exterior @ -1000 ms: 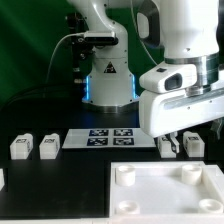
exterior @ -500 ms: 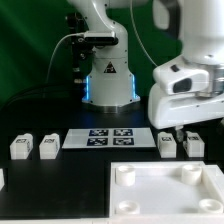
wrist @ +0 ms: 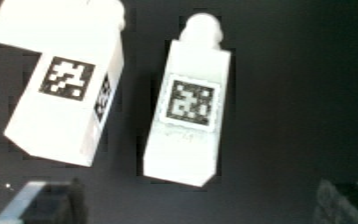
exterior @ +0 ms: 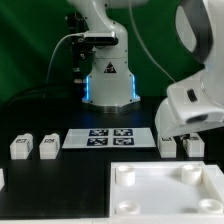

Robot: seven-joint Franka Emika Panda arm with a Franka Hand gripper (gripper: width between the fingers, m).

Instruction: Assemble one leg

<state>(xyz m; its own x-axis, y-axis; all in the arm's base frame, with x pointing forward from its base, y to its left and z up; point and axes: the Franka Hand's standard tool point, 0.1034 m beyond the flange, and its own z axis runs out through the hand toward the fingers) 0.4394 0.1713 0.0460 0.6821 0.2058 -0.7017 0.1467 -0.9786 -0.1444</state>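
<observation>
1. The tabletop (exterior: 160,198) runs past the exterior view's lower edge.
2. Toward the exterior view's left of the tabletop, a white piece (exterior: 2,178) is cut off; you can't identify it.
3. In your wrist view, one leg (wrist: 60,85) is cropped, tags blurred.

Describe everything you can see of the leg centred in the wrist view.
The leg is a white, plastic-looking blocky peg with a narrower stub at one end and a black-and-white square tag on its upward face. It lies flat on the dark table, beside but apart from a second leg. Nothing grips it: the pincer is open, its fingers clear of it.
</observation>
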